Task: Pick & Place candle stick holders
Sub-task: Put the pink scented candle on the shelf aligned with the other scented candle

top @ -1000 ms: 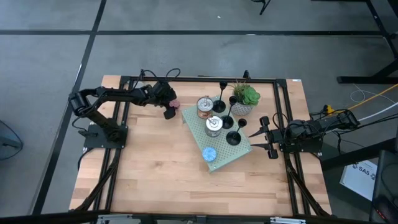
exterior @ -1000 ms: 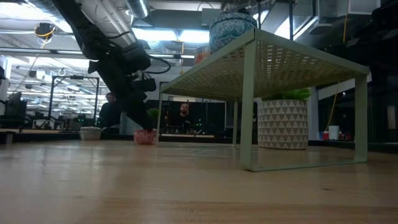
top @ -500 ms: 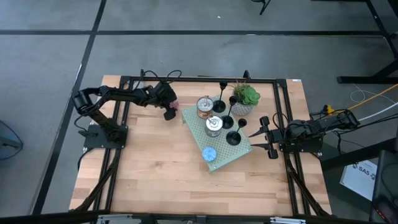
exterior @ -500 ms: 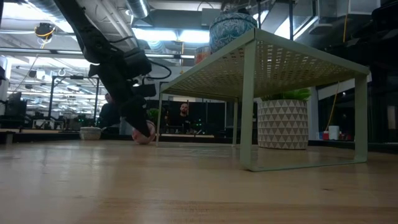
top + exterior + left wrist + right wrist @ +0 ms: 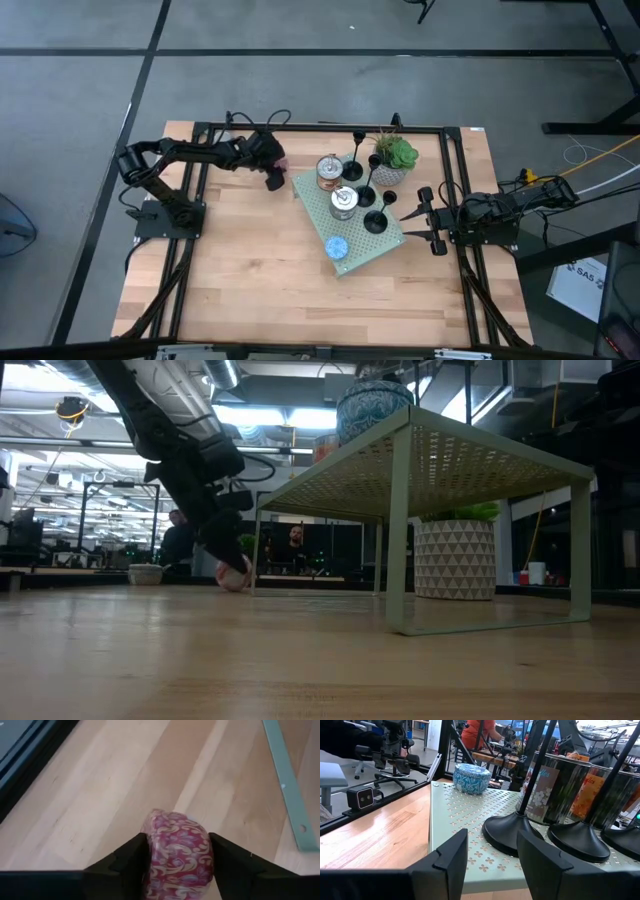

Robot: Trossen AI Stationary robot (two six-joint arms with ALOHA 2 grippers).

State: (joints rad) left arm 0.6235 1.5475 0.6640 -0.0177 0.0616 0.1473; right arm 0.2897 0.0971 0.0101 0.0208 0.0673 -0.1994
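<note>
Three black candle stick holders (image 5: 366, 194) stand on their round bases on the green perforated shelf (image 5: 352, 252); the right wrist view shows them close up (image 5: 515, 832). My left gripper (image 5: 272, 174) is at the table's far left, slanting down, shut on a pink patterned round candle (image 5: 177, 851), which the low view also shows (image 5: 233, 574). My right gripper (image 5: 432, 222) waits level and open by the shelf's right edge, with nothing between its fingers (image 5: 451, 851). My left gripper pinches the pink candle's round side wall (image 5: 150, 851) between its two fingers, one on either side. The fingers slant down from the table's left. In the low view the candle sits tipped at the fingertips, low at the table top; whether it is lifted clear I cannot tell.
On the shelf also stand two silver tins (image 5: 330, 172) and a blue round candle (image 5: 336, 247). A potted plant (image 5: 395, 160) stands behind the shelf. A black frame (image 5: 200, 130) runs around the table. People sit in the room beyond (image 5: 296, 546).
My left gripper has sunk a little onto the pink candle and taken hold of it. The candle, which lay flat on the table, now sits tipped between the fingers.
</note>
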